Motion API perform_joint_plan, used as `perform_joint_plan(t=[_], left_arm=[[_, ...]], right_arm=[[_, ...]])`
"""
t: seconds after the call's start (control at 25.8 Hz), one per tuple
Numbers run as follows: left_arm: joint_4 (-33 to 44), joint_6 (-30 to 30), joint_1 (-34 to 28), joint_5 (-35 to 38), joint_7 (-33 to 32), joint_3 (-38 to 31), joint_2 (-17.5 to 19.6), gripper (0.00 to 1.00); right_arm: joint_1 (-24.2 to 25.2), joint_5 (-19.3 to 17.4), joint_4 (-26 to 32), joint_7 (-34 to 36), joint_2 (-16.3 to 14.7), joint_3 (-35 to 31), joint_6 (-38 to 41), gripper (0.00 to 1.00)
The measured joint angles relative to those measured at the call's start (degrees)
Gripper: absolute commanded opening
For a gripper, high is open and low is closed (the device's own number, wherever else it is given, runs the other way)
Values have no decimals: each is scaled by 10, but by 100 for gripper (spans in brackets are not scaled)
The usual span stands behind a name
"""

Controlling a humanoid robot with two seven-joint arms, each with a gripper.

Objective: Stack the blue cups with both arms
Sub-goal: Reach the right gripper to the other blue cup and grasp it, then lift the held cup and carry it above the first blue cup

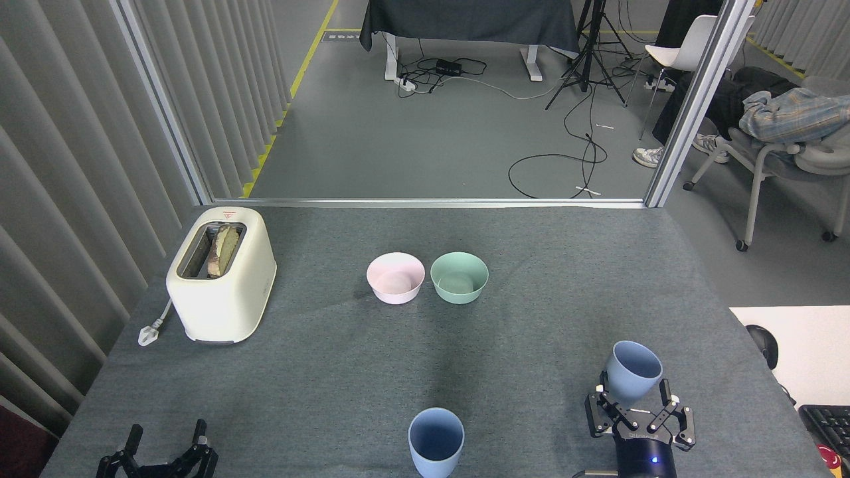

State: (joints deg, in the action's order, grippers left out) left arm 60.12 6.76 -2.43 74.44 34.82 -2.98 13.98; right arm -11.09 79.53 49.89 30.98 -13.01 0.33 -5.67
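Note:
One pale blue cup [435, 441] stands upright near the table's front edge, at centre. The other blue cup [633, 372] is at the front right, tilted a little with its mouth toward me. My right gripper [635, 397] holds it low down, one black finger on each side of its base, and the cup seems raised slightly off the cloth. My left gripper [165, 443] sits at the bottom left corner, far from both cups. Its two fingers are spread and nothing is between them.
A cream toaster [221, 273] with bread in its slot stands at the left. A pink bowl [395, 277] and a green bowl [459, 277] sit side by side mid-table. A white desk [807, 345] with a keyboard [829, 425] borders the right.

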Motion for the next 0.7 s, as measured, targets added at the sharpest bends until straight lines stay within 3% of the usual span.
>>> perform_joint_plan(t=[0.31, 0.35, 0.43, 0.46, 0.7], left_arm=[[-2, 1, 0, 0, 0, 0, 1, 100], [-2, 1, 0, 0, 0, 0, 2, 100], [-3, 1, 0, 0, 0, 0, 2, 100], [-3, 1, 0, 0, 0, 0, 2, 100], [-3, 1, -1, 0, 0, 0, 3, 100]], right_arm=[[-37, 0, -45, 4, 10, 24, 3, 100], [-42, 0, -50, 5, 11, 25, 3, 93], [-46, -1, -56, 5, 13, 26, 3, 50], [-48, -1, -57, 6, 14, 27, 4, 44], [-35, -1, -40, 5, 16, 29, 6, 41]])
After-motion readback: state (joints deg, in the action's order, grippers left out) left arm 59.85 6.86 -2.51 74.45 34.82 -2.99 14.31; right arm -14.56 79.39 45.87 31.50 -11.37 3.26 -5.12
